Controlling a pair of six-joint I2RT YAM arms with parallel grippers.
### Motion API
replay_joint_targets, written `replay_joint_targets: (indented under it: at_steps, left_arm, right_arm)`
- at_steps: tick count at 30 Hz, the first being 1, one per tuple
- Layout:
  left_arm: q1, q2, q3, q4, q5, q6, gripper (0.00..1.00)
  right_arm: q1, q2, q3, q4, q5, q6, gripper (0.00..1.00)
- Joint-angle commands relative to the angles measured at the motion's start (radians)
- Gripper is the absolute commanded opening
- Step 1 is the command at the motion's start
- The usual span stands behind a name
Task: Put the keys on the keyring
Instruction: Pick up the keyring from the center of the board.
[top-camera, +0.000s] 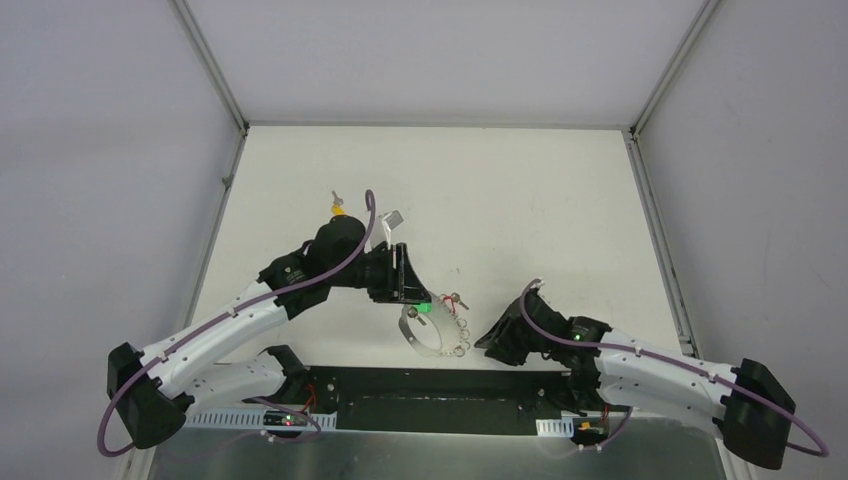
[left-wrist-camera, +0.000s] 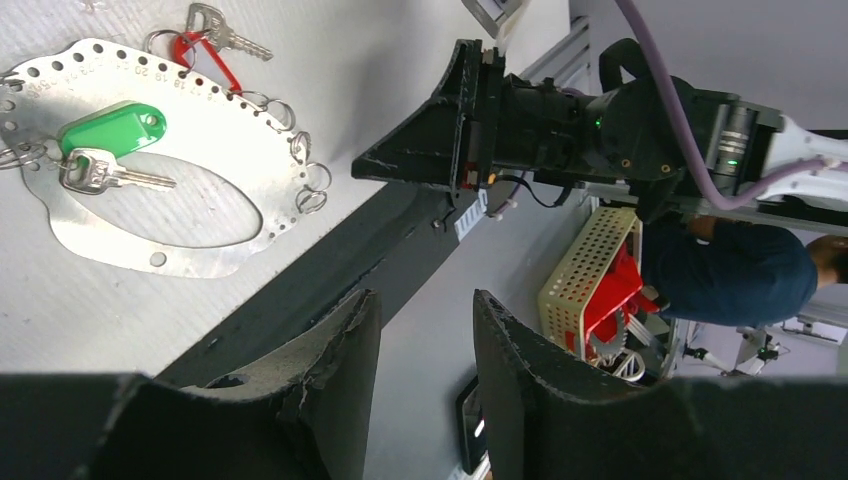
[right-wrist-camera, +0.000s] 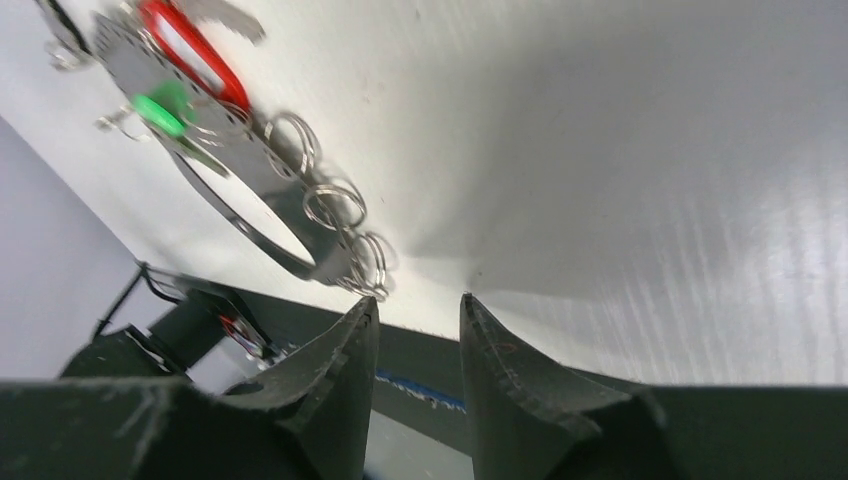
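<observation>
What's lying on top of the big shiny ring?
A silver key with a green plastic tag lies on the flat, hole-dotted silver metal keyring. The tag covers the metal under it.

The white bench sits between pale walls, with grey metal rails rising from its far corners. A black strip runs along its near edge. Past that edge, the left wrist view shows a cream perforated basket holding red parts, beside a person in a dark blue shirt.
</observation>
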Motion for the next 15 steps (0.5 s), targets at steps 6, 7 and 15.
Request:
replay_joint_targets:
  at_steps: [6, 7, 15]
  left_arm:
    - [0.005, -0.092, -0.029, -0.008, -0.028, -0.058, 0.41]
    - [0.006, -0.092, -0.030, -0.008, -0.028, -0.059, 0.41]
    - [0.004, -0.102, -0.034, -0.018, -0.030, -0.068, 0.41]
  right_arm:
    - [0.007, -0.100, -0.101, 0.074, 0.078, 0.188, 0.37]
    - [0.007, -0.074, -0.098, 0.091, 0.067, 0.181, 0.37]
    - [0.007, 0.142, -0.052, 0.217, 0.002, 0.156, 0.32]
